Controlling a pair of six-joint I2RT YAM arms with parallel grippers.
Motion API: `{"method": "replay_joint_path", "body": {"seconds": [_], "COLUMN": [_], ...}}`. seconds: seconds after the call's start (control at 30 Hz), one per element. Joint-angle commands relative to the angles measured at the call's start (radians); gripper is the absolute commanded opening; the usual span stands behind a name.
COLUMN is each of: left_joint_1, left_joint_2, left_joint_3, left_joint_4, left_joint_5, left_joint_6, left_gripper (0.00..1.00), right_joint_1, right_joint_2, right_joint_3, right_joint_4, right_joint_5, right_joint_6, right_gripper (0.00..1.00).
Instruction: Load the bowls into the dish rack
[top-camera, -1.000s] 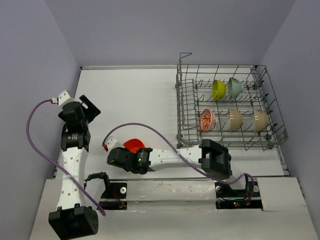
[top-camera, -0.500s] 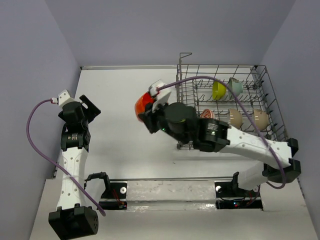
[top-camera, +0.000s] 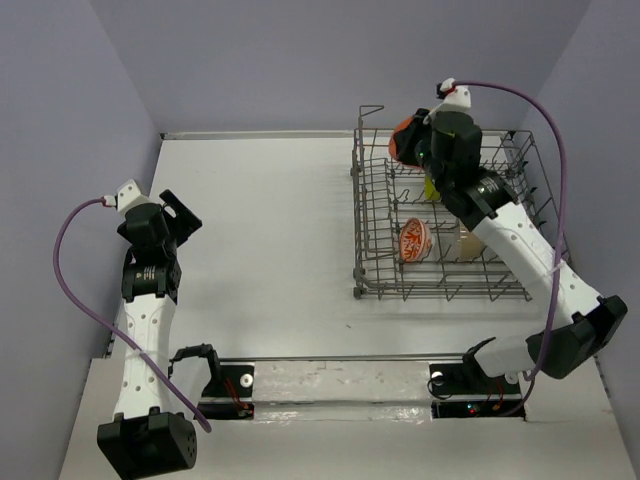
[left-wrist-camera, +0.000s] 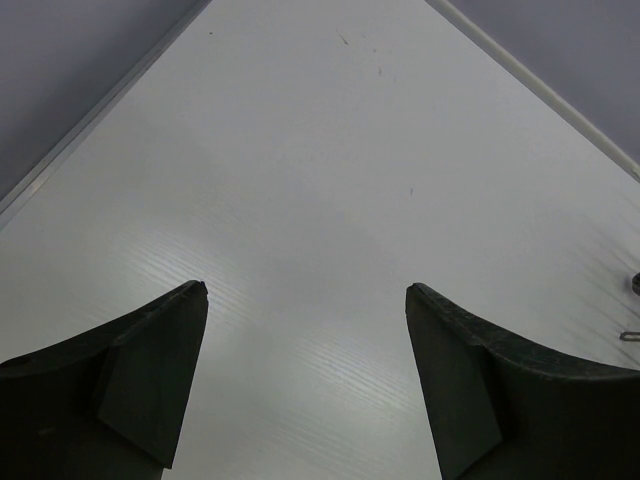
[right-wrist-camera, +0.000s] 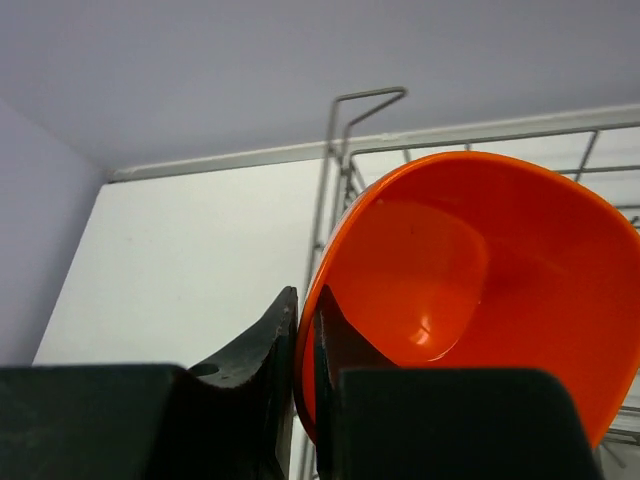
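Note:
My right gripper (top-camera: 412, 148) is shut on the rim of the rounded-square orange-red bowl (top-camera: 404, 138) and holds it in the air over the back left part of the grey wire dish rack (top-camera: 440, 285). In the right wrist view the gripper (right-wrist-camera: 305, 318) pinches the bowl's (right-wrist-camera: 470, 270) rim, one finger inside and one outside, with the rack's wires (right-wrist-camera: 345, 130) behind. In the rack stand the white bowl with red patterning (top-camera: 415, 241), a lime-yellow bowl (top-camera: 431, 187) and a cream bowl (top-camera: 464, 243), the last two partly hidden by my arm. My left gripper (top-camera: 180, 212) is open and empty over bare table (left-wrist-camera: 305, 290).
The white table (top-camera: 270, 220) lies between the left arm and the rack. Grey walls close the back and both sides. The right arm stretches diagonally over the rack's right half. A purple cable arcs above it.
My right arm has swung from the near middle of the table up and right, carrying the orange-red bowl to above the rack's back left part. The left arm has not moved.

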Motion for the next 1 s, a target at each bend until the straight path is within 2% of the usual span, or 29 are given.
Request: {"method": "replay_joint_path", "body": {"seconds": [0.0, 0.27, 0.3, 0.43, 0.97], "left_joint_1": [0.009, 0.009, 0.009, 0.009, 0.009], "left_joint_2": [-0.017, -0.015, -0.015, -0.013, -0.01], "left_joint_3": [-0.011, -0.012, -0.012, -0.012, -0.012], "left_joint_4": [0.045, 0.045, 0.045, 0.045, 0.044], "left_joint_5": [0.013, 0.014, 0.014, 0.014, 0.016], "left_joint_6": [0.004, 0.004, 0.004, 0.004, 0.006], "left_gripper": [0.89, 0.89, 0.89, 0.89, 0.89], "right_joint_1": [-0.191, -0.361, -0.396, -0.449, -0.459], "right_joint_2": [0.021, 0.05, 0.05, 0.04, 0.136], "right_joint_3": [0.0, -0.115, -0.167, -0.284, -0.461], "right_joint_4": [0.096, 0.254, 0.315, 0.498, 0.771], "right_joint_5": [-0.322, -0.643, -0.722, -0.839, -1.016], "right_joint_6": [0.137, 0.286, 0.333, 0.435, 0.634], "right_gripper": [0.01, 0.01, 0.01, 0.01, 0.01]}}
